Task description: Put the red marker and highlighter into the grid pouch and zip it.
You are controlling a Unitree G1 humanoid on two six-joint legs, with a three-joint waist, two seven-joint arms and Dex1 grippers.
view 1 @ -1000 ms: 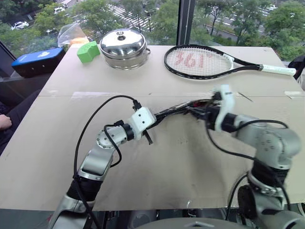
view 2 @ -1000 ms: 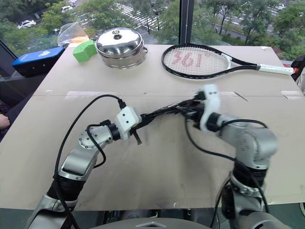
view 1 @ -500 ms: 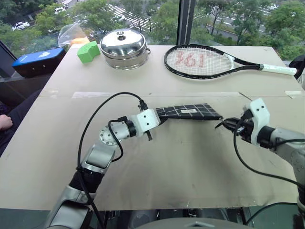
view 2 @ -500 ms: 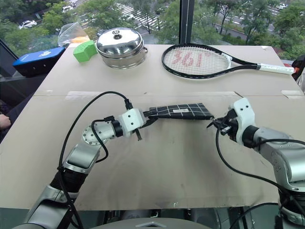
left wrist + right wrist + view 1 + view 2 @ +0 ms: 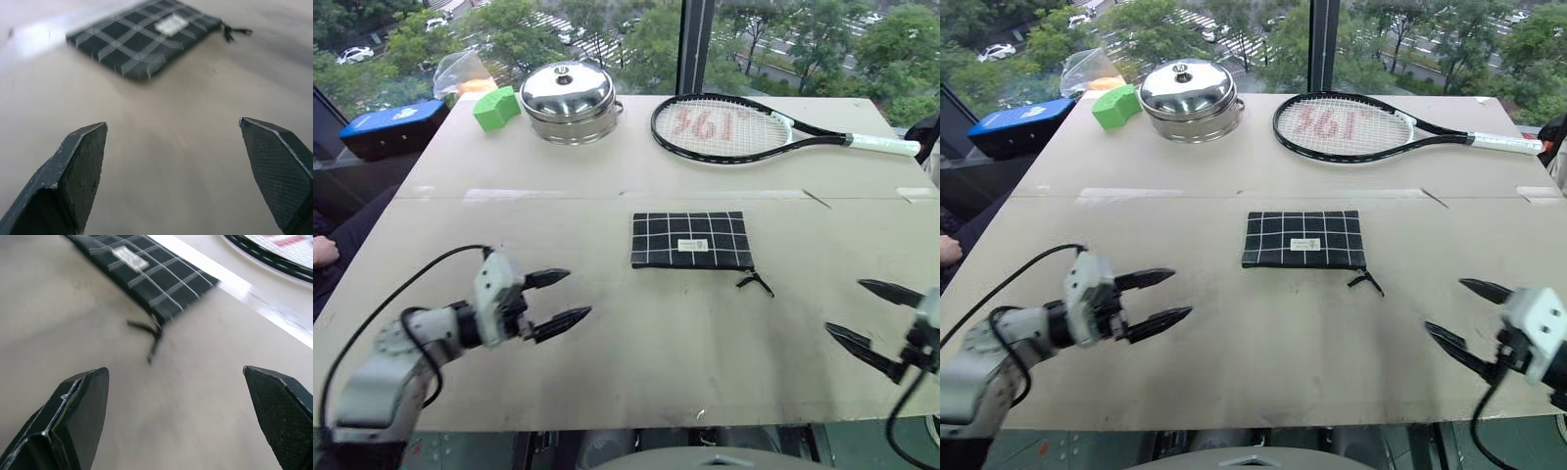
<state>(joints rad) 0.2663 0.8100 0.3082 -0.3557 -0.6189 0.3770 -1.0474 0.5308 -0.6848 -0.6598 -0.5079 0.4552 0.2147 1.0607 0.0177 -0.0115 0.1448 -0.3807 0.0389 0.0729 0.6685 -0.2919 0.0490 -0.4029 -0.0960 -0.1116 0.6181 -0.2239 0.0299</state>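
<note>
The grid pouch [image 5: 691, 241] lies flat in the middle of the table, black with white lines and a small white label. Its black zipper pull cord [image 5: 756, 284] trails off the near right corner. My left gripper [image 5: 578, 294] hovers open over the near left of the table, well short of the pouch, with nothing between its fingers. My right gripper [image 5: 844, 305] stands open at the near right, also empty. The left wrist view shows the pouch [image 5: 146, 41] beyond open fingers [image 5: 73, 181]; the right wrist view shows the pouch [image 5: 146, 271] and the cord [image 5: 151, 333]. The red marker and highlighter are out of view.
At the back stand a lidded steel pot [image 5: 568, 98], a green block [image 5: 494, 106] and a clear plastic bag [image 5: 460, 70]; a tennis racket [image 5: 724, 127] lies back right. A blue case [image 5: 391, 125] sits off the table's left. A person's hand [image 5: 323, 252] shows at the left edge.
Both grippers have let go of the pouch, opened wide and drawn back and outward toward the near corners. The pouch, held up between them before, now lies flat on the table.
</note>
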